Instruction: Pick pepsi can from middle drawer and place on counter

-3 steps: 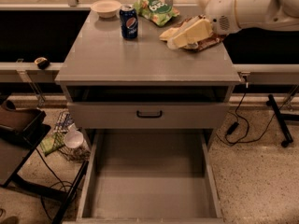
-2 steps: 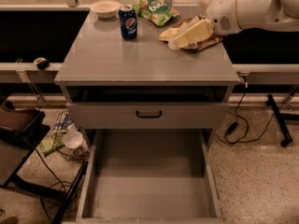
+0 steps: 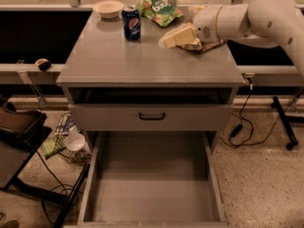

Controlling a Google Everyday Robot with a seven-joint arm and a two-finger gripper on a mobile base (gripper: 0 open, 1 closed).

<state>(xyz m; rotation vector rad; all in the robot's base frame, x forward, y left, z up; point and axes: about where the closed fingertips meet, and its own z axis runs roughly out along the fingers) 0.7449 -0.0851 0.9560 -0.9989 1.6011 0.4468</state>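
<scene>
The pepsi can (image 3: 131, 22), dark blue with a round logo and silver top, stands upright on the grey counter (image 3: 142, 61) near its back edge. My gripper (image 3: 175, 37), cream-coloured on the white arm (image 3: 256, 18), hovers low over the counter's back right part. It is to the right of the can and apart from it, and it holds nothing. The drawer with the black handle (image 3: 152, 116) is nearly closed. The drawer below it (image 3: 152, 189) is pulled far out and holds nothing.
A white bowl (image 3: 108, 7) and a green snack bag (image 3: 159, 11) lie at the counter's back beside the can. A brown flat item (image 3: 206, 45) lies under the gripper. Cables (image 3: 237, 127) trail on the floor at right. A basket with a cup (image 3: 75, 141) sits at left.
The gripper has shifted left and down over the counter. The can and the drawers have not moved.
</scene>
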